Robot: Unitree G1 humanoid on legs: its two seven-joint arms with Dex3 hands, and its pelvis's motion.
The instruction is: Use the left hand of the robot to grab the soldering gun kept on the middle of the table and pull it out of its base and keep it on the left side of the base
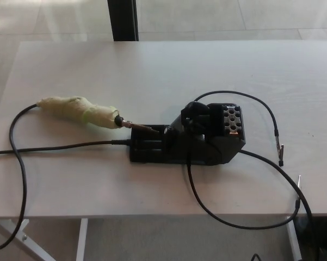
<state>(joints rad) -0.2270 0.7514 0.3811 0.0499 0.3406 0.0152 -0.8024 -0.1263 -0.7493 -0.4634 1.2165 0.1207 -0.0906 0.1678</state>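
The soldering gun (79,111), its handle wrapped in pale green tape, lies on the table (152,70) left of the black base (190,137). Its metal tip (144,128) rests on the base's left edge. A black cord runs from the handle's left end and loops down over the table's front edge. Neither of my hands shows in the head view.
Black cables (245,217) loop from the base across the right and front of the table. A small clip lead (281,152) lies at the right. A dark post (122,19) stands behind the table's far edge.
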